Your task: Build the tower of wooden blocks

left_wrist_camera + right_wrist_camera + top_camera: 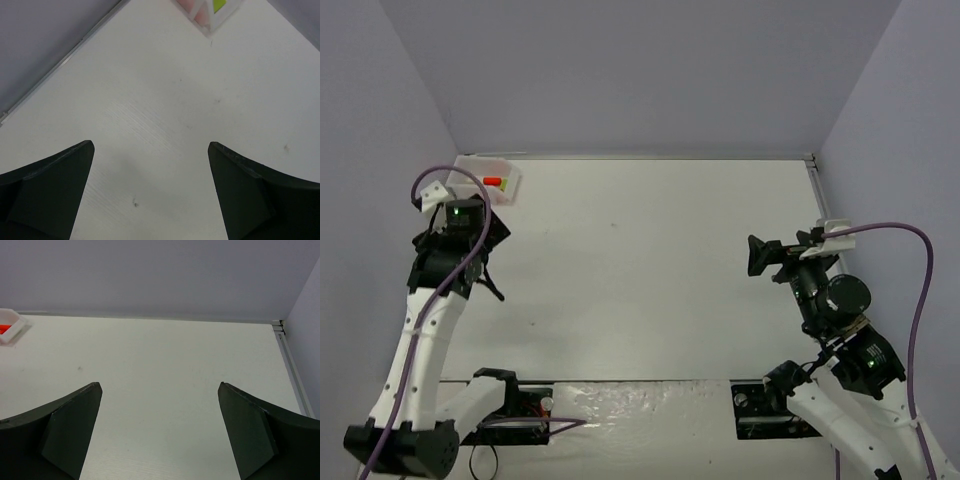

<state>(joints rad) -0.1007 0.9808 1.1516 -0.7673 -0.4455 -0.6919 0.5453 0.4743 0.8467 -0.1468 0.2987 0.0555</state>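
Note:
No wood block tower stands anywhere in view. A red block [492,181] and a lime-green block [504,183] lie in a clear tray [478,168] at the table's far left corner. My left gripper [492,255] hangs open over bare table just in front of that tray. The left wrist view shows the tray's corner [207,22], the green piece [219,5] and nothing between the jaws of the left gripper [150,150]. My right gripper [760,256] is open at the right side and points toward the back wall. The right gripper [160,387] is empty, with the tray [14,326] far off.
Grey walls close the table at the back and both sides. A metal rail [813,170] runs along the right edge near the back corner. The arm bases and their cables sit at the near edge.

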